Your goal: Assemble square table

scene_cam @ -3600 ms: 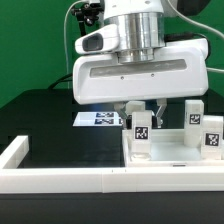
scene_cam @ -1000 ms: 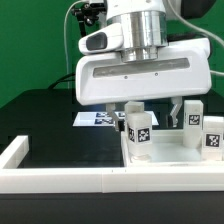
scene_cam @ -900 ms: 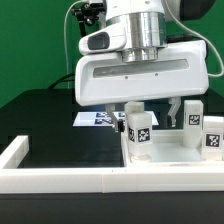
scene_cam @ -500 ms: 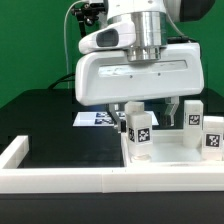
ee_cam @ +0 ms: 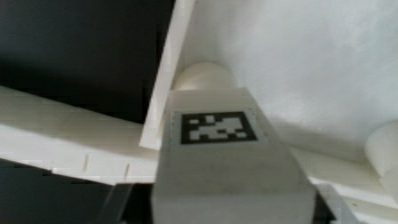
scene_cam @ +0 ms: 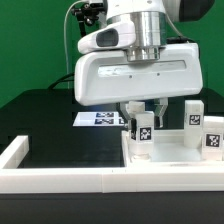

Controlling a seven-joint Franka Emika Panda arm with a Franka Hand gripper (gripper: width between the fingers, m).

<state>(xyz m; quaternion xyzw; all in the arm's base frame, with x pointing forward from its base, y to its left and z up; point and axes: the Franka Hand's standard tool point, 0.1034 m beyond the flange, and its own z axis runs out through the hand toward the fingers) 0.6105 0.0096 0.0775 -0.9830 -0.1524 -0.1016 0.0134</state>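
Robot gripper (scene_cam: 143, 112) holds still at 12 o'clock over 1 upright tagged table leg (scene_cam: 142, 130), fingers pinching its top so it can be lifted off the white square slab (scene_cam: 165, 150) – 2 more legs (scene_cam: 203, 130) wait at 3 o'clock on the black desk (scene_cam: 50, 120).

marker board (scene_cam: 97, 118) flat on black table (scene_cam: 50, 125), white rail (scene_cam: 60, 181) in front.
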